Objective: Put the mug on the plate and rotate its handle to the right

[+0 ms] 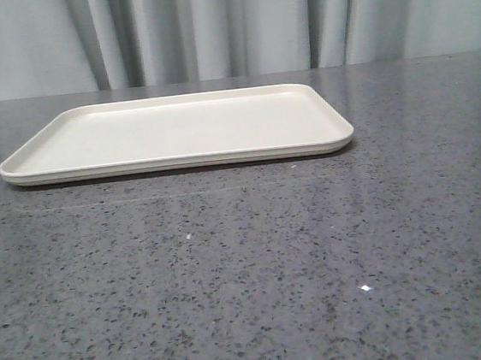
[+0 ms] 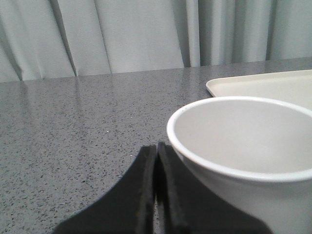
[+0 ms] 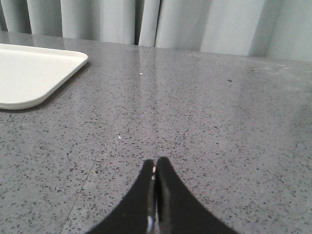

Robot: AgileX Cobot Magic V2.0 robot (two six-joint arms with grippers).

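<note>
The cream-white plate [image 1: 175, 133] lies flat on the far middle of the table, with nothing on it. Its corners also show in the left wrist view [image 2: 263, 85] and the right wrist view [image 3: 34, 73]. The white mug [image 2: 243, 146] shows only in the left wrist view, open side up, close beside my left gripper [image 2: 156, 146]; its handle and printed face are hidden. My left gripper is shut and empty, its fingers next to the mug's rim. My right gripper [image 3: 155, 163] is shut and empty over bare table, right of the plate. Neither gripper shows in the front view.
The grey speckled table [image 1: 250, 273] stretches in front of the plate. A pale pleated curtain [image 1: 224, 23] hangs behind the table's far edge.
</note>
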